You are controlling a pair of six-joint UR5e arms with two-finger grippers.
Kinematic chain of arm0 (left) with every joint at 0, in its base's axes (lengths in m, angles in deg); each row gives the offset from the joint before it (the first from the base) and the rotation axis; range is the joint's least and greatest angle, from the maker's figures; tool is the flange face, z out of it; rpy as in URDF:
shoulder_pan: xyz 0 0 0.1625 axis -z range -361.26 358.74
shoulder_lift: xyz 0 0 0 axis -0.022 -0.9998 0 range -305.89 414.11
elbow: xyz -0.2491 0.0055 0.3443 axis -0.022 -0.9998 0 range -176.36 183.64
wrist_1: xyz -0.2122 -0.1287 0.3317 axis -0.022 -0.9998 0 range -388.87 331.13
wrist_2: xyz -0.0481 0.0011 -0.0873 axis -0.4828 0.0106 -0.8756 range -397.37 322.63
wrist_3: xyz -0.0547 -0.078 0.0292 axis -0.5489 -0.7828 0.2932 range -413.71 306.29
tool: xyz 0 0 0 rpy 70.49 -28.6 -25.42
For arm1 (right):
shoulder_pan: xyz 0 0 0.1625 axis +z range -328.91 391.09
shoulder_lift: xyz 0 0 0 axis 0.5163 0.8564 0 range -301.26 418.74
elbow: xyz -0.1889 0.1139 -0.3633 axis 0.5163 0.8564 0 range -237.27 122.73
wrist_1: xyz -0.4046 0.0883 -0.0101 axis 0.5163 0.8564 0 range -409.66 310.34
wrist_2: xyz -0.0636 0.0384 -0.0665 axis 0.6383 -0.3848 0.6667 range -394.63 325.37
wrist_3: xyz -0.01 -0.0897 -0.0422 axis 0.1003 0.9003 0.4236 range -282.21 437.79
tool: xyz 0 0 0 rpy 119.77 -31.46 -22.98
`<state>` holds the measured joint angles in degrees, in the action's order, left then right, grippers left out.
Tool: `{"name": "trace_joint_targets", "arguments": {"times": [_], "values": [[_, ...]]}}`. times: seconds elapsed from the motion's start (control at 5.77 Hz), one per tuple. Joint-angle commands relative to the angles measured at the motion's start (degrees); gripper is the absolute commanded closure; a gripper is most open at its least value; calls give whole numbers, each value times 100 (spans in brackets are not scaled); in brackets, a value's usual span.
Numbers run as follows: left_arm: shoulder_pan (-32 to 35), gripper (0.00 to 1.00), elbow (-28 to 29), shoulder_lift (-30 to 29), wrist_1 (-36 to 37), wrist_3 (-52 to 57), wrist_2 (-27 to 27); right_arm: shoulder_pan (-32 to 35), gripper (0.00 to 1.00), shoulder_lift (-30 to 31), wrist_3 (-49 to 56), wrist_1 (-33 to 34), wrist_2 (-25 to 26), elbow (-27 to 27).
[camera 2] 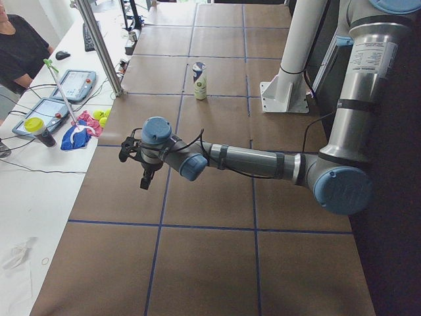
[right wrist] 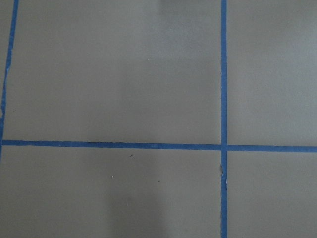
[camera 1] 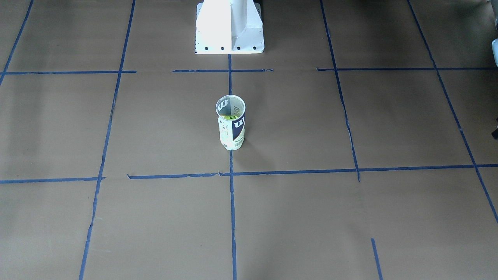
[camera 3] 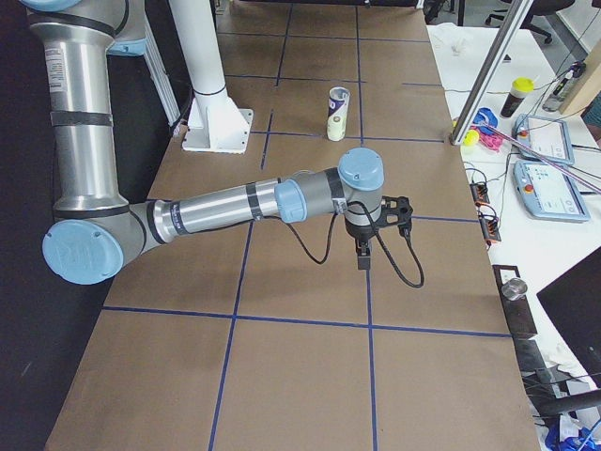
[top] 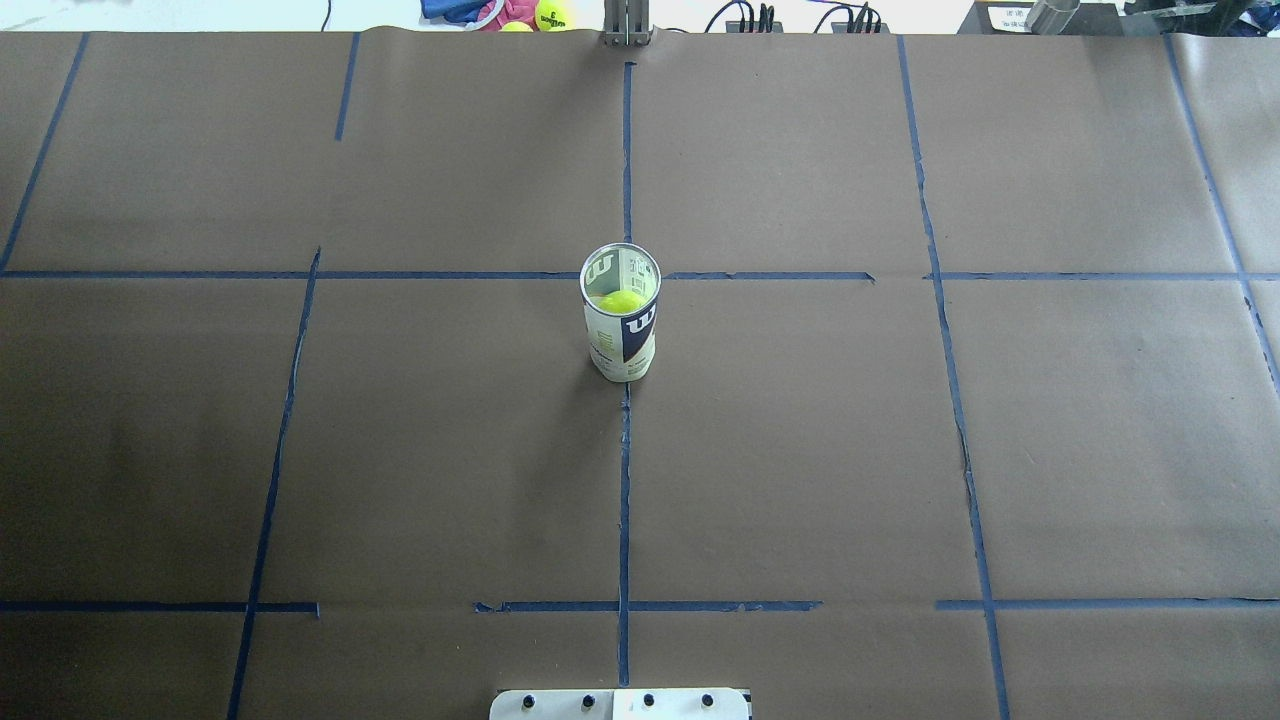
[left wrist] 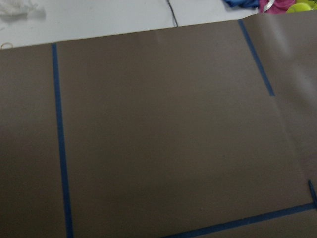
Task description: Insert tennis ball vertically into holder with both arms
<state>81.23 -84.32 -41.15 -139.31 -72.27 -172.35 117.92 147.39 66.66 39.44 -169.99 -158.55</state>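
The holder (camera 1: 230,132) stands upright with its mouth open at the middle of the table, also in the overhead view (top: 621,345) and both side views (camera 2: 199,80) (camera 3: 337,113). The tennis ball (camera 1: 227,116) sits inside it, seen through the mouth from overhead (top: 622,300). My left gripper (camera 2: 146,181) hangs above the table far from the holder, toward the table's left end. My right gripper (camera 3: 363,257) hangs likewise toward the right end. Both show only in the side views, and both are wide open. The wrist views show brown paper and blue tape, the left one also cloth and a yellow ball beyond the table's edge.
The white pedestal base (camera 1: 229,27) stands at the robot's edge of the table (top: 620,703). Spare yellow balls and cloth (top: 535,14) lie beyond the far edge. Metal posts (camera 2: 99,46) (camera 3: 488,66), teach pendants and a seated person (camera 2: 20,46) are on the operators' side.
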Motion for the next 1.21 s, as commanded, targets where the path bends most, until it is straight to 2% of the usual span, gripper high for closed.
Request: {"name": "trace_joint_targets", "arguments": {"times": [0.0, 0.17, 0.35, 0.69, 0.87, 1.04], "values": [[151, 0, -1, 393, 783, 437, 40, 9, 0, 214, 259, 20, -69, 134], [379, 0, -88, 438, 1239, 1389, -45, 9, 0, 345, 565, 20, -78, 100], [695, 0, -298, 386, 2001, 1546, -203, 9, 0, 338, 612, 38, -52, 82], [750, 0, -1131, 542, 2838, 1574, -152, 0, 0, 338, 612, 38, -122, 135], [742, 0, -1170, 996, 2495, 1774, -143, 9, 0, 364, 760, 99, -79, 204], [724, 0, -1118, 1140, 2222, 1785, -143, 35, 0, 521, 1310, 108, -26, 309]]}}
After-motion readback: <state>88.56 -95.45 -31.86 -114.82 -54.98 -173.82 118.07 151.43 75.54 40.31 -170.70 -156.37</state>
